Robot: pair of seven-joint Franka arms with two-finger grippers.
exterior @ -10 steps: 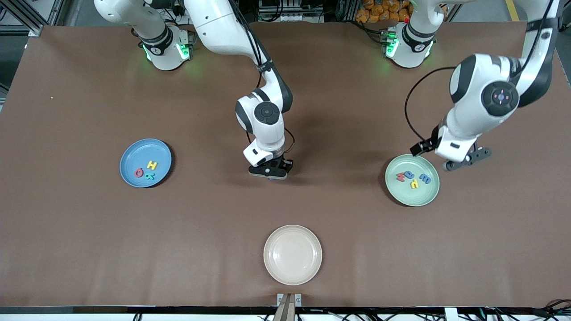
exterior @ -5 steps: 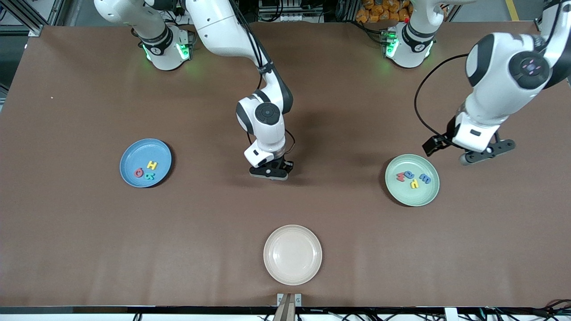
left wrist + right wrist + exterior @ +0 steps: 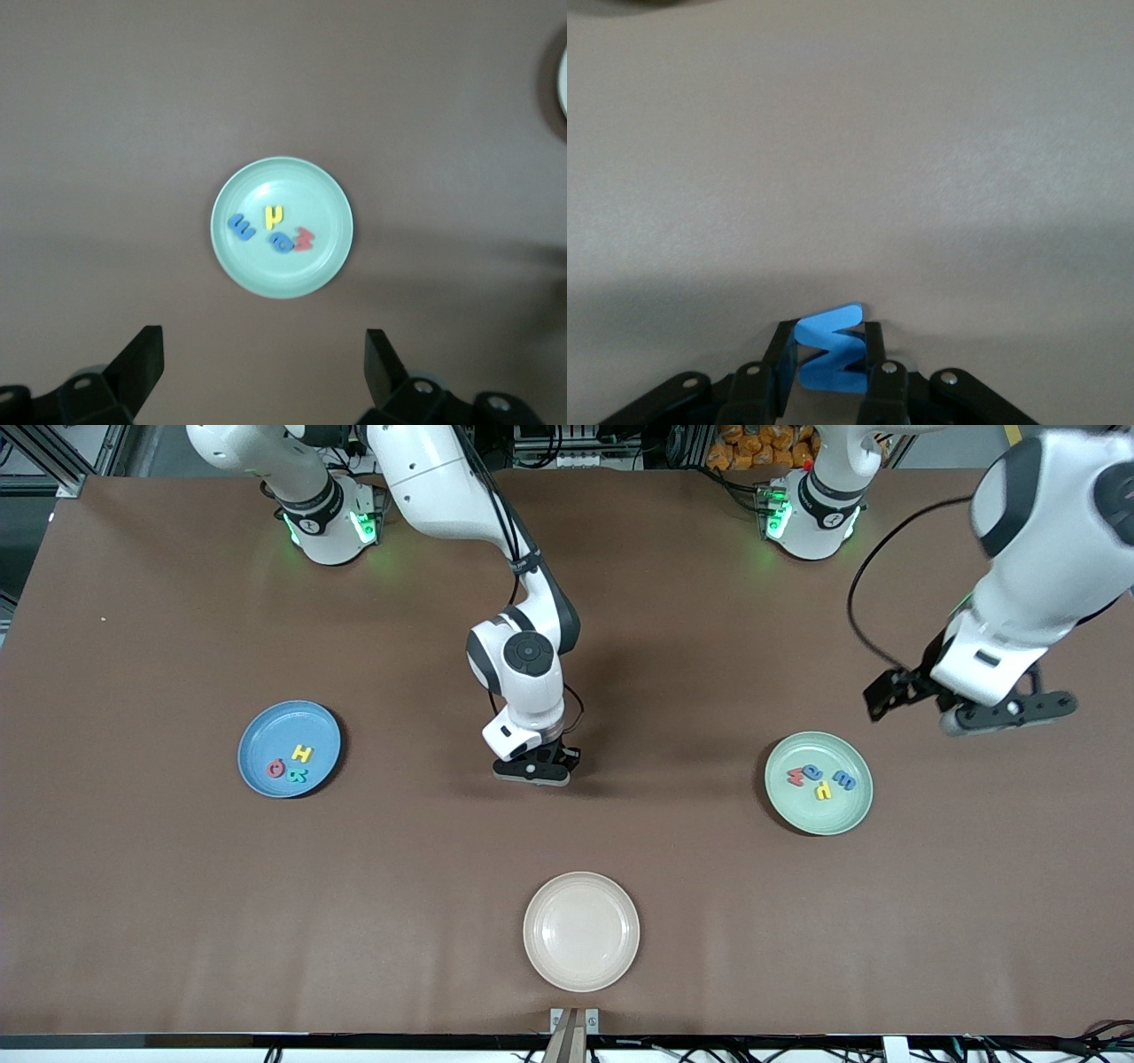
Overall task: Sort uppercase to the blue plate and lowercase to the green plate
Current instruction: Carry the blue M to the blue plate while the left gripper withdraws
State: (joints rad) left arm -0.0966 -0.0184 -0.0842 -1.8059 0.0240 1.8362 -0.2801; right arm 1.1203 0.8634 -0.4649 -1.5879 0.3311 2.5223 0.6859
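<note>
My right gripper (image 3: 532,771) is down at the table's middle, shut on the blue M (image 3: 831,350), an uppercase letter clamped edge to edge between its fingers (image 3: 782,356). The front view hides the M under the hand. The blue plate (image 3: 257,731) holds a yellow H (image 3: 302,754), a red ring (image 3: 275,768) and a teal letter (image 3: 298,774). On the green plate (image 3: 819,817) lie the lowercase letters: red w (image 3: 797,776), rounded blue one (image 3: 812,773), yellow hooked one (image 3: 823,788), blue E-like one (image 3: 844,781). My left gripper (image 3: 1010,716) hangs open and empty, high beside the green plate (image 3: 282,177).
A cream plate (image 3: 581,930) sits empty near the table's front edge, nearer the front camera than my right gripper. Bare brown tabletop lies between the three plates.
My right gripper's fingers have closed on the blue M. The left arm has risen and drawn away from the green plate toward its own end of the table.
</note>
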